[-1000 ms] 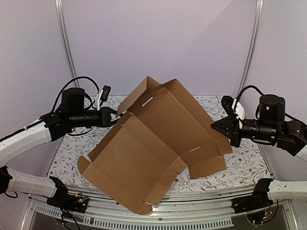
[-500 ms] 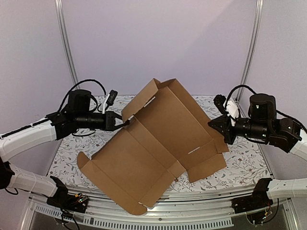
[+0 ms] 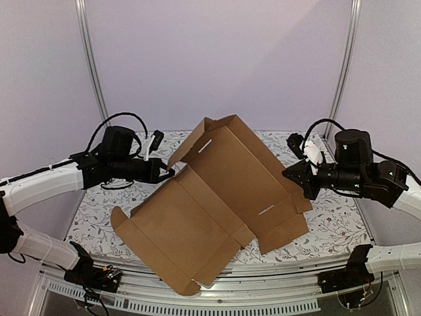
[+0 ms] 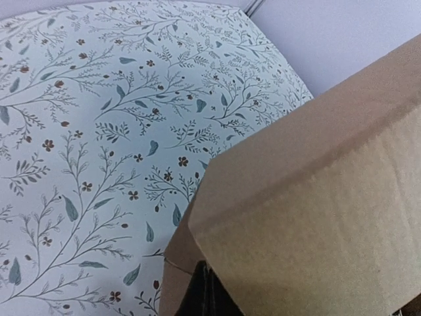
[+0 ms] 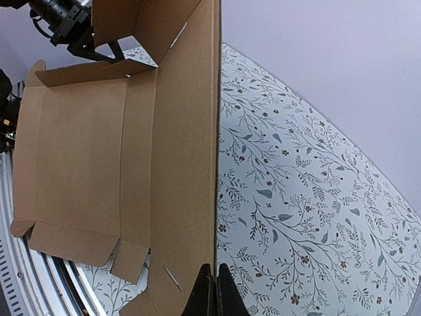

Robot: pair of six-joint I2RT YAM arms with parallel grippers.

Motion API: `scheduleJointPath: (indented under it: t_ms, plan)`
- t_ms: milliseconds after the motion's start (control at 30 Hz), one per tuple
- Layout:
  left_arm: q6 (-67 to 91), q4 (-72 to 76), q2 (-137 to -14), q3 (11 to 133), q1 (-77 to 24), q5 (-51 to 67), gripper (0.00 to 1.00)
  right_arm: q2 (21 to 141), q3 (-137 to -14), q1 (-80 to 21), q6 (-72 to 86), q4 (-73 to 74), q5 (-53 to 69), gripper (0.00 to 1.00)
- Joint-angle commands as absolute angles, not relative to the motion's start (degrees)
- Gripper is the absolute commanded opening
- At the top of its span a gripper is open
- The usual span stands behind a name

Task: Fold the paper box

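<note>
- Right tool (image 3: 290, 175) was clenched on the right-hand edge of the paper box (image 3: 217, 191), a large plain brown corrugated cardboard sheet, die-cut with flaps, slots and crease lines. In the wrist view its dark fingers (image 5: 205, 289) met on a thin cardboard edge that ran straight up from them.
- Left tool (image 3: 169, 172) was also clamped shut, with its tip at a raised side flap on the sheet's left. Its own camera showed only a sliver of dark finger (image 4: 200, 293) under a folded flap, so I judged the hold on the flap mainly from the overhead view.
- The paper box hung tilted between the two tools, above the white worktop (image 3: 329, 224) with its leaf-and-flower print.
  - The far flaps stood up.
  - The near corner reached out past the worktop's near edge.
  - I could not tell whether the lower right panel touched the worktop.
- Handling, as a judgement:
  - The sheet should be light, stiff across each panel and hinged at every crease, so unsupported panels will swing and droop.
  - The plain paper face looked smooth, so an edge pinch could slide.
  - Hard clamping could crush the flutes.
- Where to hold, as a judgement:
  - Best on side flaps close to a crease, one tool on each side.
  - That would make the fold turn at the scored line and keep it from bowing mid-panel.
</note>
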State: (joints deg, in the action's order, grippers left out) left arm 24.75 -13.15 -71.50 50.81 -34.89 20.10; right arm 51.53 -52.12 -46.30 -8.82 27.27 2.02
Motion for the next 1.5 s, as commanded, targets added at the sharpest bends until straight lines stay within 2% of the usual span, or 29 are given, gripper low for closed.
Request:
scheduleJointPath:
  t_ms: [0,200,467,600,867,1033,1200,1467]
  plan:
    - [22.19,-19.2,-71.81,52.61,-35.68,13.21,0.0,52.69,-54.67,-47.57,-9.8,28.14,0.91,0.0]
    - [22.04,-22.34,-69.3,52.56,-35.68,6.73,0.0,55.97,-56.92,-50.63,-13.43,31.31,-4.18,0.0]
    - [23.58,-27.78,-63.23,52.02,-35.68,-3.25,0.1,57.22,-57.48,-51.73,-14.28,31.83,-5.25,0.0]
    - [25.86,-29.96,-60.2,51.84,-35.68,-0.85,0.11,57.2,-57.46,-51.91,-13.99,31.79,-5.77,0.0]
    - [29.85,-24.7,-59.54,48.9,-35.95,18.77,0.11,57.39,-57.46,-52.22,-13.49,32.12,-6.85,0.0]
    - [29.88,-23.09,-63.11,47.54,-35.95,20.98,0.07,57.19,-57.45,-52.56,-13.12,32.16,-6.93,0.0]
    - [29.45,-24.31,-66.95,47.2,-36.06,19.0,0.06,56.72,-57.44,-53.03,-13.13,32.42,-7.29,0.0]
    - [28.25,-28.95,-70.01,47.45,-36.12,6.31,0.07,55.82,-56.86,-53.22,-13.07,32.46,-6.69,0.0]
